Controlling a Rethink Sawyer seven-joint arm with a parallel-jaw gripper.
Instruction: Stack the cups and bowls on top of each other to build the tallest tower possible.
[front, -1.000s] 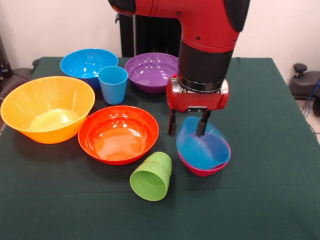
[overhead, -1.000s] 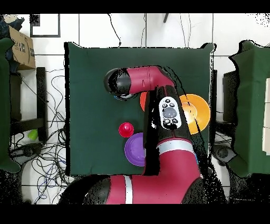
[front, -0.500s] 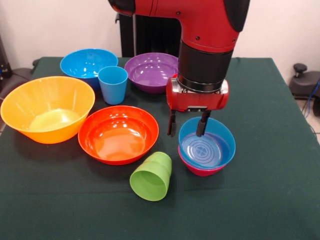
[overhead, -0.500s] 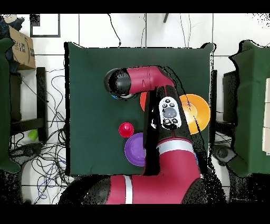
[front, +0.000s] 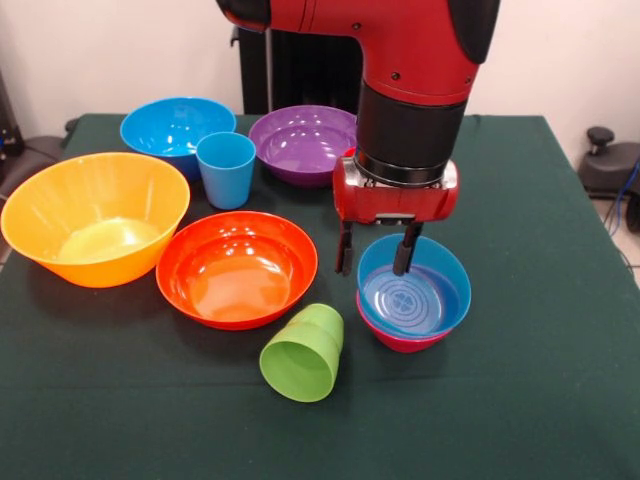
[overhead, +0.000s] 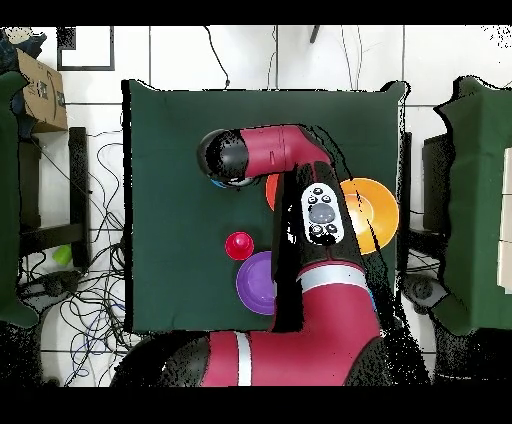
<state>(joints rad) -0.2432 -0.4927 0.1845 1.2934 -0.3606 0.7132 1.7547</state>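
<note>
Jaws stand open: the gripper (front: 374, 254) straddles the left rim of the small glossy blue plastic bowl (front: 413, 291), one finger outside, one inside, pinching nothing. That bowl sits level, nested in the small magenta plastic bowl (front: 400, 340), w/ only the magenta's lower rim showing. Lime green plastic cup (front: 303, 353) lies on its side just beside them, mouth toward camera, in front of the red-orange plastic bowl (front: 238, 268). Big yellow-orange plastic bowl (front: 95, 217), large blue bowl (front: 177, 130), light blue cup (front: 226, 169) and purple bowl (front: 304, 143) are all apart on the green table (front: 520, 400).

Bowl looks already released: move carefully so neither finger drags the rim and tips the pair.

Vs 1 s ago: blue bowl was tilted on edge, now flat; unchanged since 0.5 s ago.

Overhead: arm hides the pair; the small red round thing (overhead: 239, 245) is prob. the red cup, can't confirm
</note>
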